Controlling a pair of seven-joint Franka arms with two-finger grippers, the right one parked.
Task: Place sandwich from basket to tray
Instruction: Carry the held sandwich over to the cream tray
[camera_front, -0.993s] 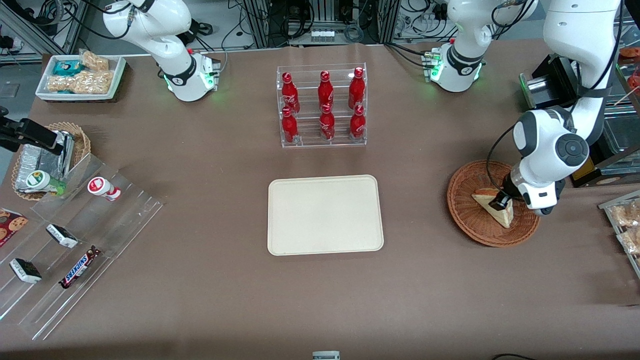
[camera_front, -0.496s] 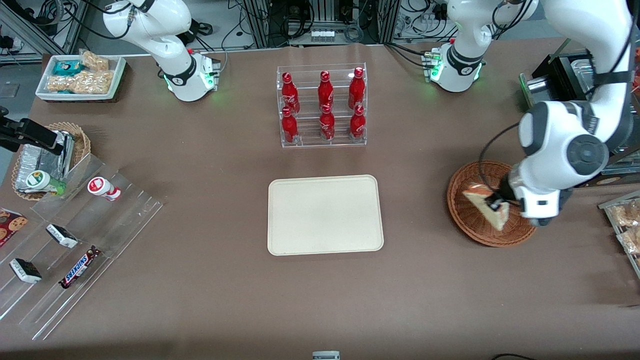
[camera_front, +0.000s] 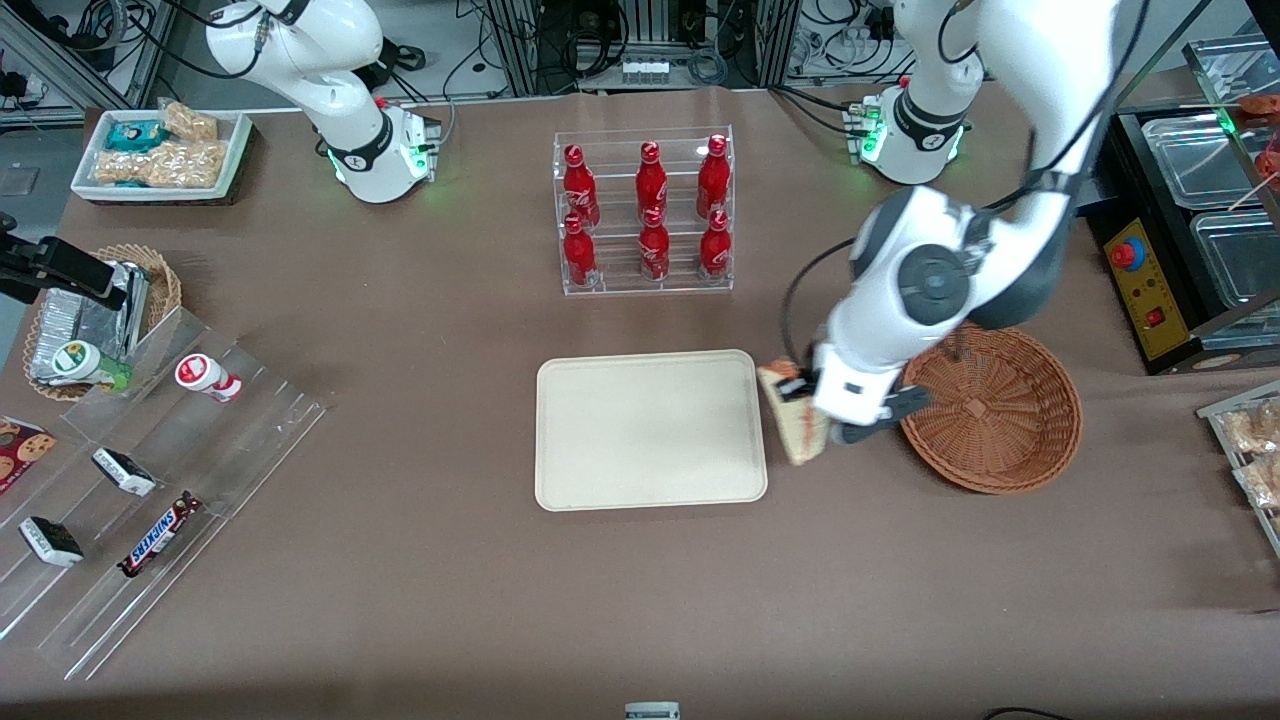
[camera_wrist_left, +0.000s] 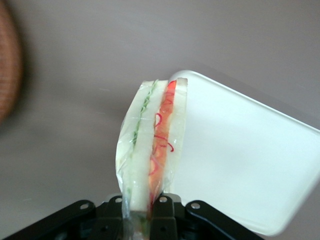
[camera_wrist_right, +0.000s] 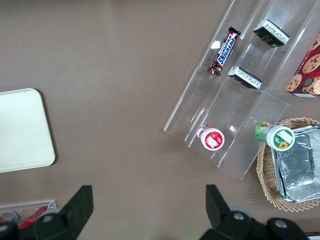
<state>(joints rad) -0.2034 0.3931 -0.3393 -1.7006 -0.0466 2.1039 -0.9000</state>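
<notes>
My left gripper (camera_front: 800, 395) (camera_wrist_left: 142, 212) is shut on the sandwich (camera_front: 795, 425) (camera_wrist_left: 150, 145), a wrapped wedge of white bread with green and orange-red layers. It hangs in the air between the cream tray (camera_front: 650, 430) (camera_wrist_left: 250, 155) and the reddish-brown wicker basket (camera_front: 995, 405) (camera_wrist_left: 7, 75), right beside the tray's edge nearest the basket. The black fingers (camera_wrist_left: 167, 217) press both faces of the wedge. Nothing lies in the basket or on the tray.
A clear rack of red bottles (camera_front: 645, 210) stands farther from the front camera than the tray. Toward the parked arm's end are clear tiered shelves with snacks (camera_front: 150, 480), a tan basket with foil packets (camera_front: 95, 320) and a white snack dish (camera_front: 160, 155).
The gripper has lifted the sandwich out of the basket and carried it sideways to the tray's edge. The basket now lies bare.
</notes>
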